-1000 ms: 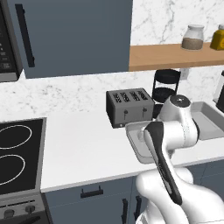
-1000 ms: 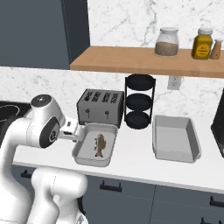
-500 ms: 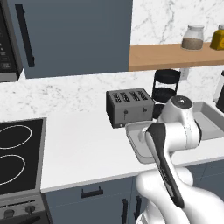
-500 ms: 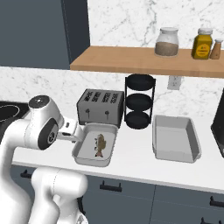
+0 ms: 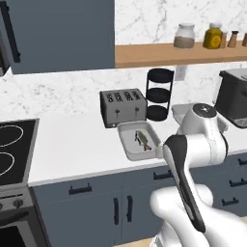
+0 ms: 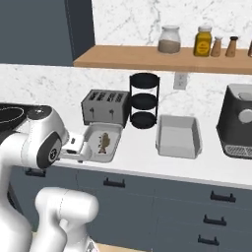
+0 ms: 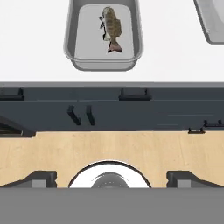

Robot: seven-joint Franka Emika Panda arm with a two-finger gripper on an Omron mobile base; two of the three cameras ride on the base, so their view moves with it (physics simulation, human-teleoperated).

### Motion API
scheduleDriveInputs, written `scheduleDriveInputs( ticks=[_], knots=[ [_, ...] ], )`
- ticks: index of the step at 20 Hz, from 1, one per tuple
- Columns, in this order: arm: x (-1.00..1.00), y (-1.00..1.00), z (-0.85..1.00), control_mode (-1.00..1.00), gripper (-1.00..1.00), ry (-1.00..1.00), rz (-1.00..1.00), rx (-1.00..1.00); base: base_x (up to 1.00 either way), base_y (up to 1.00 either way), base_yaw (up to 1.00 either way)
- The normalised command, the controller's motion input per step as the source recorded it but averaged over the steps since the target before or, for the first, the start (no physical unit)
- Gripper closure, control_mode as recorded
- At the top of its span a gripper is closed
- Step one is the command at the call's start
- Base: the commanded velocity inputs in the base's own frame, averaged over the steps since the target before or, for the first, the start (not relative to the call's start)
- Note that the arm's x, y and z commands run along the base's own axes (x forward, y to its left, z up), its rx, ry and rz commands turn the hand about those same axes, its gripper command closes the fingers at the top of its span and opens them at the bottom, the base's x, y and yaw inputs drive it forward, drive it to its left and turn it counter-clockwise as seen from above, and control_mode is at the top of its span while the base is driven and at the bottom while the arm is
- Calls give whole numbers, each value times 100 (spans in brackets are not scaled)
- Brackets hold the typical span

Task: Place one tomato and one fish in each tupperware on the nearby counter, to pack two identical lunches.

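Observation:
On the white counter (image 5: 77,144) (image 6: 142,158) stands a grey tupperware (image 5: 126,144) (image 6: 111,148) (image 7: 87,46) with one mottled brown fish (image 5: 142,139) (image 6: 104,141) (image 7: 111,27) lying in it. A second tupperware (image 6: 178,140) sits empty to its right; my arm partly hides it in the left base view (image 5: 179,109), and just its corner (image 7: 211,22) enters the hand view. The tomato is out of view. My gripper (image 7: 112,177) is open and holds nothing. It hangs in front of the counter edge, over the floor and short of the fish tray.
A slotted toaster (image 5: 123,106) (image 6: 102,105) and a black tiered stand (image 5: 159,94) (image 6: 143,100) line the wall behind the trays. A dark coffee machine (image 6: 238,120) stands at the right, a stove (image 5: 12,144) at the left. Dark cabinet fronts (image 7: 131,109) drop to wooden floor (image 7: 131,148).
The whole picture has shifted, so the base has driven and now sits farther back from the counter. The trays and the fish lie as before, and the gripper stays open.

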Motion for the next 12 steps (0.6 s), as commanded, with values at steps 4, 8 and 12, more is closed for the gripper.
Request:
scheduleDriveInputs(
  ticks=[4, 8, 12],
  knots=[
    [0, 0, 0, 100, -100, 0, 0, 0, -71, -99, 0],
    [0, 0, 0, 100, -100, 0, 0, 0, -17, -100, 0],
    [0, 0, 0, 100, -100, 0, 0, 0, -19, -100, 2]
  ],
)
